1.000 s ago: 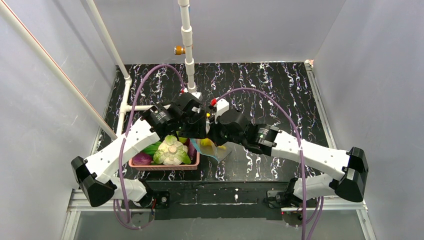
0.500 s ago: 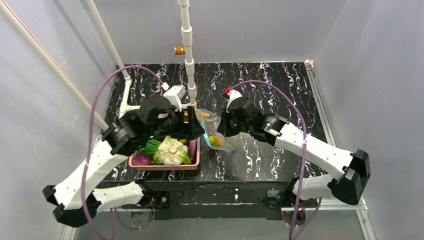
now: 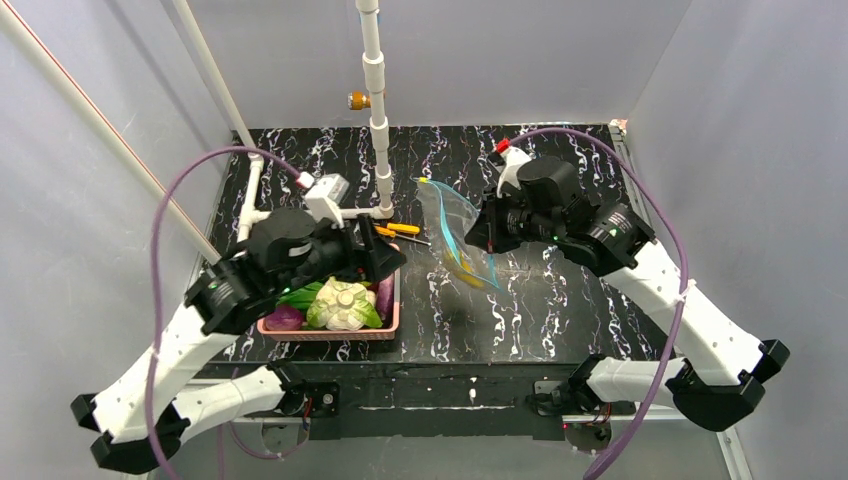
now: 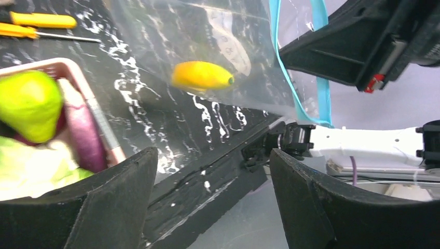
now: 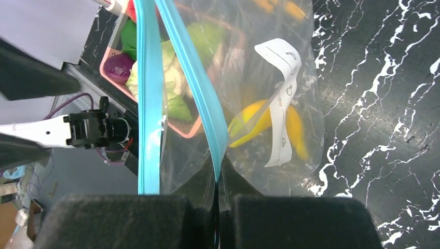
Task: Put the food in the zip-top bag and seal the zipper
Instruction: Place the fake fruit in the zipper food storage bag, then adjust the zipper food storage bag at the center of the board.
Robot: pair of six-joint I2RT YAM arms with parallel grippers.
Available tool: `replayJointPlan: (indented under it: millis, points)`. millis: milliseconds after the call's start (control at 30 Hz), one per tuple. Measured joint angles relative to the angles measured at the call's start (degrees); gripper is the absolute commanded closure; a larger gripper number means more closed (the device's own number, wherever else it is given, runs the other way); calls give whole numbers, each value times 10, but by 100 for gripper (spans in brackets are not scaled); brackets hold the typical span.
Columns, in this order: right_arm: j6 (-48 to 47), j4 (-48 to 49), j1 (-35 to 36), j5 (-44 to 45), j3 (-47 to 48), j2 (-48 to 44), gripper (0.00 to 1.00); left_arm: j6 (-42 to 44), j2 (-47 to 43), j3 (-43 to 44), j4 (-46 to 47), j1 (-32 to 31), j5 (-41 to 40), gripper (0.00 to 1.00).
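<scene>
At the left, the pink basket [image 3: 330, 335] held several pieces not yet bagged, among them the dark red-purple oblong one [image 3: 284, 318], the green pear [image 4: 26, 101] and the white-and-green leafy head [image 3: 342, 303]. The left gripper [image 4: 212, 155] hung just beside the basket's right rim, fingers spread wide with nothing between them. Beyond it, two yellow-handled screwdrivers [image 3: 400, 229] lay on the black marbled table [image 3: 560, 320] — no part of the job.

Right of those, the zip-top bag [image 3: 447, 225] was held up by its top edge and tilted, the long yellow piece [image 4: 201, 75] lying low inside. Whether its lower corner touched the table could not be told. The right gripper [image 5: 217, 189] had its fingers pressed together on the teal-blue zipper [image 5: 193, 83], pinching one lip while the other stood apart, so the mouth gaped.

The step in hand looked like taking hold of the bag's free lip with the left gripper. Done well, the left gripper would move across to the bag and close on that free lip. The right arm should keep its pinch on the other lip and the mouth turned toward the basket. All this without tipping the bag enough to spill the yellow piece.
</scene>
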Motion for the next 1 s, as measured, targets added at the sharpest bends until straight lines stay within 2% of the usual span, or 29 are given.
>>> replayJointPlan:
  millis: [233,433,533,567,600,700,733,833,1000]
  points:
    - [-5,15,-12,-34,-25,29,99,-66,119,-39,112,-6,36,23]
    - [-6,17,-15,-43,-55,41,99,-84,143,-50,145,-27,8,33]
    - [-5,25,-15,-49,-62,38,99,-89,155,-50,155,-32,-1,34]
    - [-5,27,-15,-51,-66,36,99,-90,162,-50,160,-34,-1,37]
    - [-5,29,-15,-52,-70,35,99,-91,170,-50,165,-36,-2,44]
    - [-5,31,-15,-52,-76,34,99,-83,199,-48,169,-40,-5,89]
    - [-6,31,-15,-50,-77,34,99,-82,208,-47,168,-41,-6,100]
    - [-20,-14,-15,-21,-62,39,99,-69,228,-34,155,-43,-6,100]
    - [-49,-117,-16,55,23,57,99,-79,221,5,157,-59,4,100]
